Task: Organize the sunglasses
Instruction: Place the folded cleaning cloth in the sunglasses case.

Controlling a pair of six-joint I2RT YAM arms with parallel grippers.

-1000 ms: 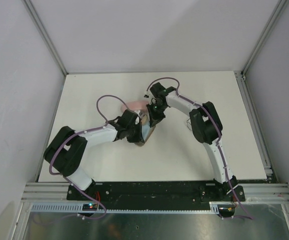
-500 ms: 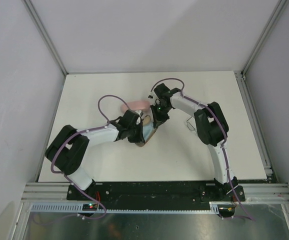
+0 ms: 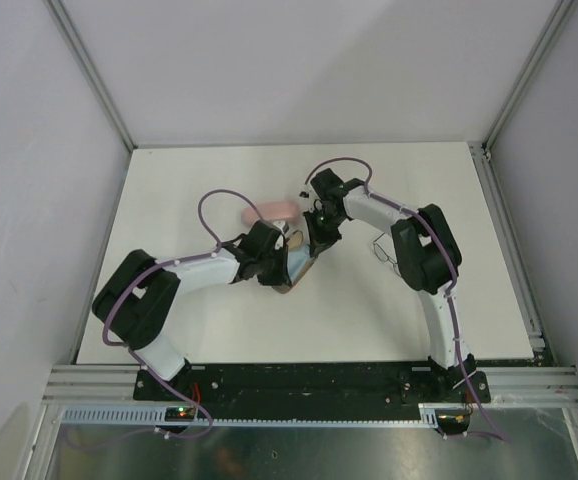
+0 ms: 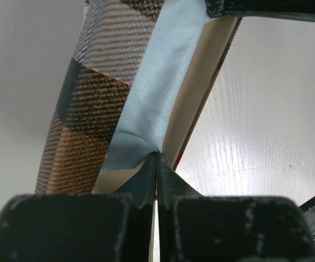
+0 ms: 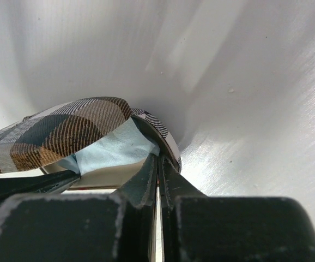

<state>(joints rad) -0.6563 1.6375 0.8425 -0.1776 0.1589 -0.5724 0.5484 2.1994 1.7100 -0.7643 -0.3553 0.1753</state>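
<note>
- 1 pair of sunglasses (image 3: 383,251) shows in the top view. It is thin dark wire, lying on the right half of the table (image 3: 219,330). It sits just left of the elbow of the right arm (image 3: 424,255) and is partly hidden by it.
- Its long axis seems to slant from far-left to near-right (the frame is too small to say which way the lenses face).
- The left gripper (image 4: 156,166) has its fingers pressed together. They nip a puckered fold of the light blue cloth (image 4: 157,82), which lies inside the opened checkered case (image 4: 86,109).
- The right gripper (image 5: 157,164) has its fingers together at the case's dark rim, where the cloth comes out. I cannot tell whether they pinch the rim, the cloth or nothing.
- The 2 grippers meet at mid-table, apart from the sunglasses and to their left. The case between them runs from near-left to far-right.
- A pink thing (image 3: 274,208) lies just far of the left gripper, partly hidden.
- The table is white and smooth, with a faint sheen in the wrist views.
- Plain pale grey walls (image 3: 319,70) close 3 sides, and 2 metal posts (image 3: 91,75) rise from the far corners.
</note>
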